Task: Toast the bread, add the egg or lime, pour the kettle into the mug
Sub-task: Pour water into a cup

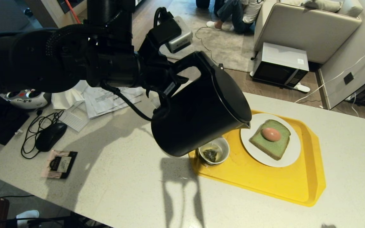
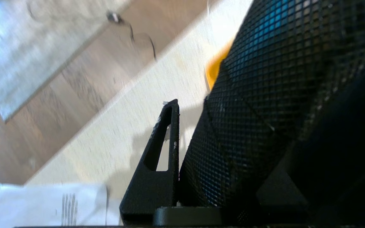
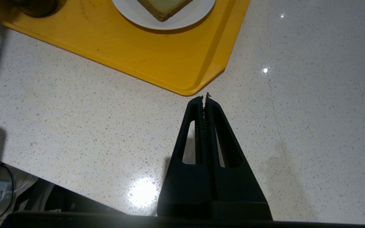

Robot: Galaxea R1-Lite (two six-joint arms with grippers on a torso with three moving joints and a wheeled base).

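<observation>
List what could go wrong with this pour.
1. The kettle's spout sits near the plate rim, not over the mug; water may wet the bread.
2. The left tool holds only the handle of the tilted kettle; it could slip.
3. The small mug could overflow onto the tray.

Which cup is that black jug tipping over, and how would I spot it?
Find the yellow tray on the pale speckled counter. At its near-left corner, beside the white plate of green bread, sits the mug. It is small, round, white inside, with a dark clump at the bottom, right under the kettle.
</observation>
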